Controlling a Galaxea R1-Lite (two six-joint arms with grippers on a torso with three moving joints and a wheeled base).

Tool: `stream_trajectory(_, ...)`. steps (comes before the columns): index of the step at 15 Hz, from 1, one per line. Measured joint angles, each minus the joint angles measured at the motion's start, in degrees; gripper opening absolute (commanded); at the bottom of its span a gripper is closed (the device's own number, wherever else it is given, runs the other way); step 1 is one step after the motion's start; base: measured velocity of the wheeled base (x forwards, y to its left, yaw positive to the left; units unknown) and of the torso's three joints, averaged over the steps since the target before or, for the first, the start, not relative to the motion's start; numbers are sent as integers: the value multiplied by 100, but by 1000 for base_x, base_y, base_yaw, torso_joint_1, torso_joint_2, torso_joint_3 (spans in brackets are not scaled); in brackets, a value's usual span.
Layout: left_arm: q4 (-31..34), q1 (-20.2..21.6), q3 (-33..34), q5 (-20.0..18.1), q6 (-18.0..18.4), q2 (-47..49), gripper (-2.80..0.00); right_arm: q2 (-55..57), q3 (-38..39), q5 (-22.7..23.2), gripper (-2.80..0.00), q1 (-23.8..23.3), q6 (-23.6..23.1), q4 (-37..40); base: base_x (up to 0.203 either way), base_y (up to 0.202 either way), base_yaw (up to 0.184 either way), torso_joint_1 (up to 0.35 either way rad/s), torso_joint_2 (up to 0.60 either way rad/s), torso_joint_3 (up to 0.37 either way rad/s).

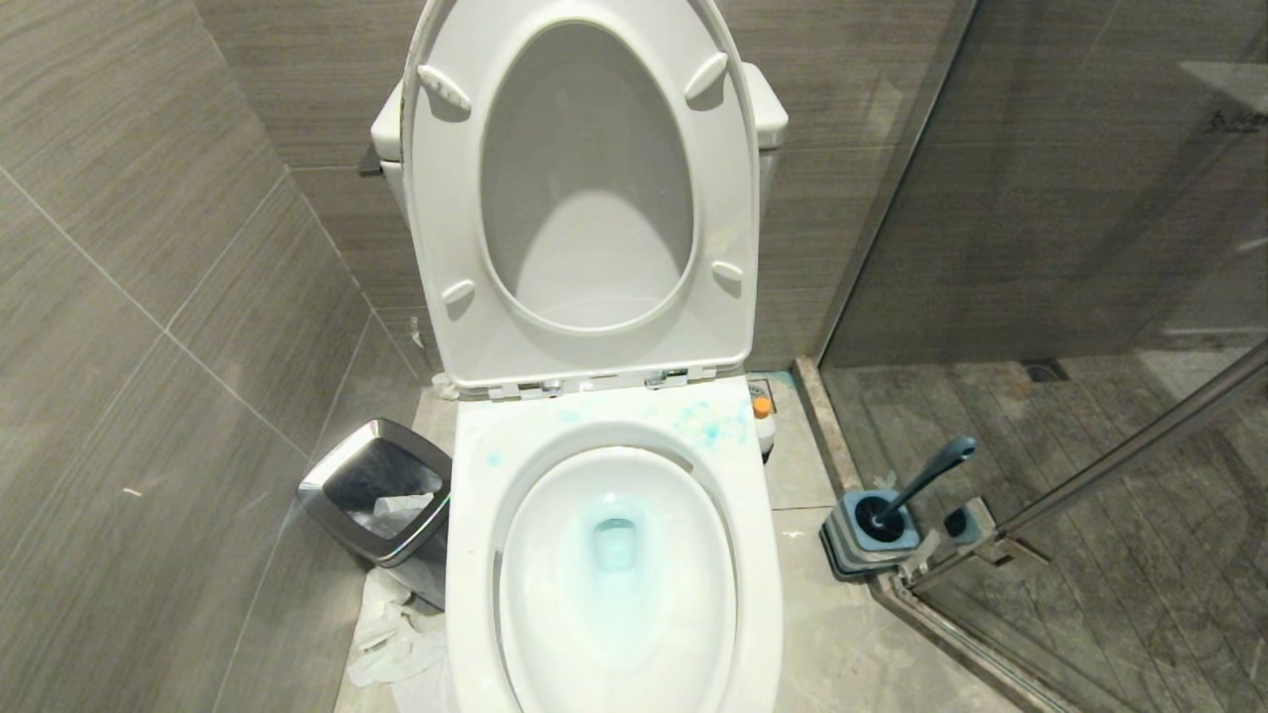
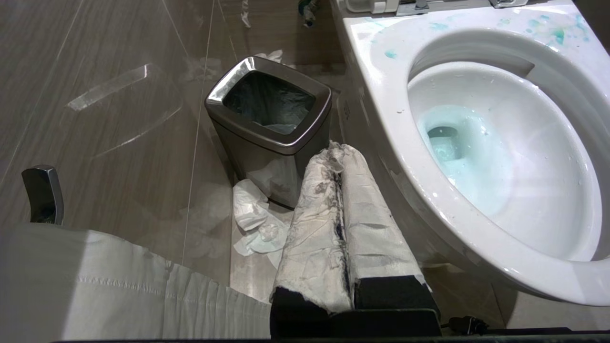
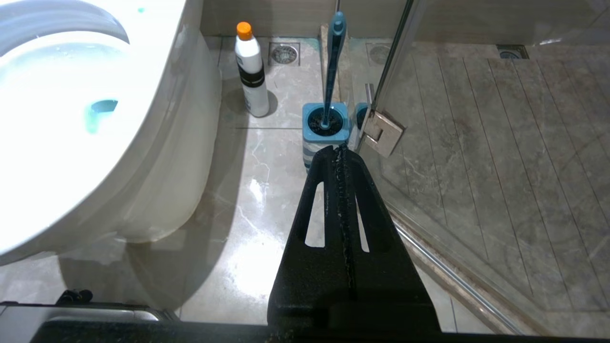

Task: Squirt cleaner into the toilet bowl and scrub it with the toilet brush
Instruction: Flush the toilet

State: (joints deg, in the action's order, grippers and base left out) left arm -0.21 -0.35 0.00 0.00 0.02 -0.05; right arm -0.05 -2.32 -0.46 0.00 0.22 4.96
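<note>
Your bowl (image 1: pixel 614 555) sits dead ahead, seat up, blue cleaner (image 1: pixel 708 424) splashed on the back rim and tinting the water. The bottle (image 3: pixel 251 71) stands on the floor beside the bowl. The brush (image 3: pixel 332 62) stands in its holder (image 3: pixel 325 131) by the glass door. Your left gripper (image 2: pixel 339 155) is closed and empty near the bin (image 2: pixel 269 121); your right gripper (image 3: pixel 340 150) is closed and empty, just short of the holder.

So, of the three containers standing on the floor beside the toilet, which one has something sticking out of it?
The squarish blue-grey holder: the slate-blue toilet brush stands in it. The steel-rimmed black bin and orange-capped white bottle have nothing protruding.
</note>
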Motion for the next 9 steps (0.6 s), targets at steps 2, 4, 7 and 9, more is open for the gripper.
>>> stream_trajectory(2,11,0,0,0,34,0,-280,0,9,2,-280,0,5,-4,0,0,0,0,0,0)
stream_trajectory(4,159,0,-35,-2,113,5,-280,0,11,3,-280,0,-9,-6,0,0,0,0,0,0)
stream_trajectory(7,240,0,-362,-24,164,14,-280,0,21,36,-280,0,-66,-22,0,0,0,0,0,0)
stream_trajectory(9,421,0,-1025,-24,173,190,-280,0,32,79,-280,0,-258,-30,0,0,0,0,0,0)
